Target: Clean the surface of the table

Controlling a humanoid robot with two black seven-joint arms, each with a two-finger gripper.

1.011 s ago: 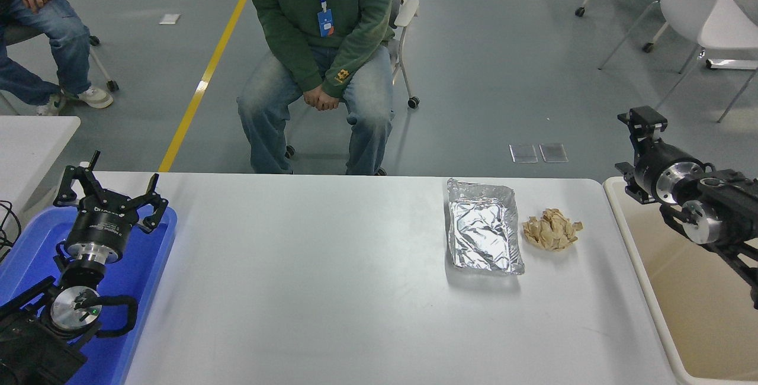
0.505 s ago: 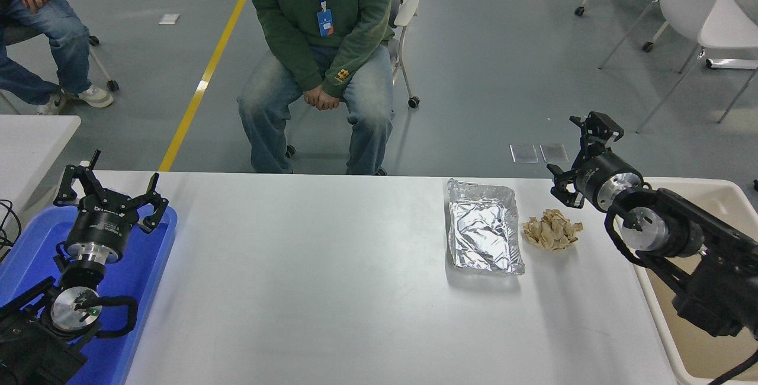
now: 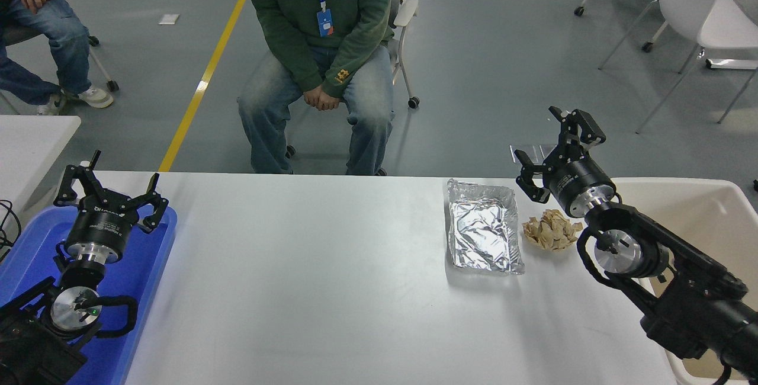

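The table surface [image 3: 331, 278] is a wide white-grey top. On its right part lies a flat silver foil packet. Just right of it sits a small pile of tan scraps [image 3: 552, 229]. My right gripper [image 3: 556, 154] is open and empty, held above the table's far edge, just beyond the pile of scraps. My left gripper [image 3: 109, 186] is open and empty, parked over the blue tray at the lower left.
A blue plastic tray [image 3: 148, 266] lies at the left edge. A cream bin [image 3: 704, 207] stands off the right edge. A person in a green hoodie [image 3: 323, 47] sits at the far side. A corner of a smaller white table [image 3: 29, 142] shows at left.
My right arm has swung in from the right edge, leftward over the table. Its gripper now hangs beyond the pile of scraps. The left arm has not moved.
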